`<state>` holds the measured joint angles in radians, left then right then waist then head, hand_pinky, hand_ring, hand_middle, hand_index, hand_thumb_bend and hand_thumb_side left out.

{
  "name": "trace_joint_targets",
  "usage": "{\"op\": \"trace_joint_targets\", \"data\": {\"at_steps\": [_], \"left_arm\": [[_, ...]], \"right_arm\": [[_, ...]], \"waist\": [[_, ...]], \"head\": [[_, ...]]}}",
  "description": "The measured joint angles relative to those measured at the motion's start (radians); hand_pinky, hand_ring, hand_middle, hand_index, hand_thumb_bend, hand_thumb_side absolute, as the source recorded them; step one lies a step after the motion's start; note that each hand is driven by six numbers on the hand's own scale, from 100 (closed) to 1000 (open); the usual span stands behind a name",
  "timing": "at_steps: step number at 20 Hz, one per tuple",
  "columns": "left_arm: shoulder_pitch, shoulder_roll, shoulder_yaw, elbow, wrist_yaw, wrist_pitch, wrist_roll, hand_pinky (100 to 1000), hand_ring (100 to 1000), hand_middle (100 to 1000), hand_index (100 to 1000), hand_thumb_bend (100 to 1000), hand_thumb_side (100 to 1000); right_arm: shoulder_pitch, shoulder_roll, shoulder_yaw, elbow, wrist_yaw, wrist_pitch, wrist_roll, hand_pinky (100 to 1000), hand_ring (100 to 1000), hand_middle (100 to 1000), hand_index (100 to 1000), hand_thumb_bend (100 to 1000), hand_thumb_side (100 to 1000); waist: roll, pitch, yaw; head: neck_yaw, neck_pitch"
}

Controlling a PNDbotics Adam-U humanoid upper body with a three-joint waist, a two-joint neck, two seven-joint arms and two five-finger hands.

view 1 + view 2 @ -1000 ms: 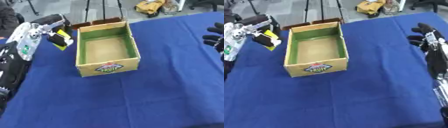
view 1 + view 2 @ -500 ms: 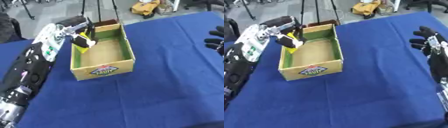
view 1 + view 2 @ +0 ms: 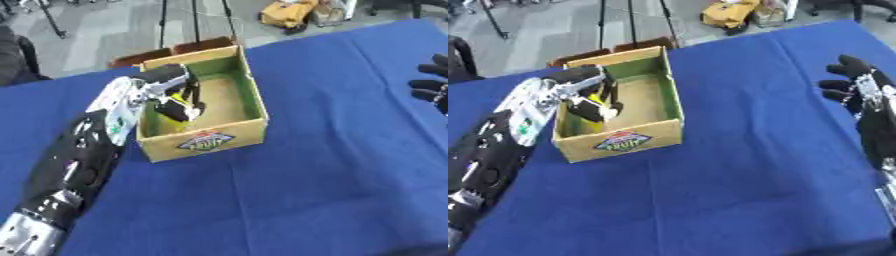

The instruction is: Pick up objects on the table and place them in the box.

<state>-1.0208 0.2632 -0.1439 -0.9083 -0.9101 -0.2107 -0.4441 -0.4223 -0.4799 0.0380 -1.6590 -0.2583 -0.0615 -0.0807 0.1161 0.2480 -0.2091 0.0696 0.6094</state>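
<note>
I see the blue-clothed bench [image 3: 332, 165] carrying the cardboard box [image 3: 206, 143]. My left hand [image 3: 162, 85] hangs over its left wall, fingers curled round a small yellow object [image 3: 179, 106] inside the box. I judge this the placing step; next I should uncurl. My right hand [image 3: 857, 87] idles relaxed at the right edge.

A lab or studio floor, by the look of it; beyond the left hand [image 3: 166, 82], past the far edge of the blue-draped table [image 3: 737, 165], lies bare grey flooring [image 3: 96, 30]; black tripod legs [image 3: 194, 22] stand there; a yellow bag [image 3: 726, 12] sits further right.
</note>
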Motion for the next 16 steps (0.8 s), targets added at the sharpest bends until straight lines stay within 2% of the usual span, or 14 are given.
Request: {"op": "trace_joint_targets", "data": {"at_steps": [3, 4, 5, 6, 8, 10, 13, 16], "left_arm": [[0.011, -0.012, 0.0, 0.025, 0.003, -0.004, 0.019, 490, 402, 462, 637, 261, 294], [0.012, -0.015, 0.001, 0.029, 0.008, -0.008, 0.026, 548, 450, 503, 679, 328, 319], [0.013, -0.017, 0.001, 0.032, 0.016, -0.013, 0.032, 598, 495, 547, 715, 481, 393], [0.014, -0.017, 0.001, 0.033, 0.027, -0.02, 0.039, 613, 512, 563, 726, 515, 409], [0.018, -0.017, 0.001, 0.032, 0.046, -0.035, 0.056, 690, 599, 639, 802, 719, 522], [0.019, -0.017, 0.0, 0.03, 0.058, -0.048, 0.076, 719, 636, 675, 834, 903, 607], [0.021, -0.016, 0.003, 0.006, 0.07, -0.056, 0.116, 716, 642, 682, 841, 996, 676], [0.027, -0.01, 0.012, -0.04, 0.119, -0.054, 0.173, 705, 637, 678, 842, 970, 718]], "right_arm": [[0.0, 0.0, 0.0, 0.0, 0.0, 0.0, 0.0, 808, 768, 798, 905, 167, 802], [0.0, 0.0, 0.0, 0.0, 0.0, 0.0, 0.0, 808, 768, 798, 905, 167, 802], [0.0, 0.0, 0.0, 0.0, 0.0, 0.0, 0.0, 808, 768, 798, 905, 167, 802], [0.0, 0.0, 0.0, 0.0, 0.0, 0.0, 0.0, 808, 768, 798, 905, 167, 802], [0.0, 0.0, 0.0, 0.0, 0.0, 0.0, 0.0, 808, 768, 798, 905, 166, 802], [0.0, 0.0, 0.0, 0.0, 0.0, 0.0, 0.0, 808, 768, 798, 905, 166, 802], [0.0, 0.001, 0.0, 0.0, 0.0, 0.0, 0.0, 808, 768, 798, 905, 165, 803], [0.001, 0.001, 0.0, 0.0, 0.0, 0.0, 0.0, 808, 769, 798, 905, 164, 803]], "waist": [[0.0, 0.004, -0.001], [0.0, 0.004, -0.001], [0.0, 0.004, -0.001], [0.0, 0.004, -0.001], [0.0, 0.004, -0.001], [-0.001, 0.004, 0.001], [-0.004, 0.004, 0.005], [-0.011, 0.004, 0.015]], "head": [[0.0, -0.004], [0.0, -0.005], [0.0, -0.005], [0.0, -0.005], [0.0, -0.005], [0.0, -0.005], [0.0, -0.005], [-0.001, -0.005]]}}
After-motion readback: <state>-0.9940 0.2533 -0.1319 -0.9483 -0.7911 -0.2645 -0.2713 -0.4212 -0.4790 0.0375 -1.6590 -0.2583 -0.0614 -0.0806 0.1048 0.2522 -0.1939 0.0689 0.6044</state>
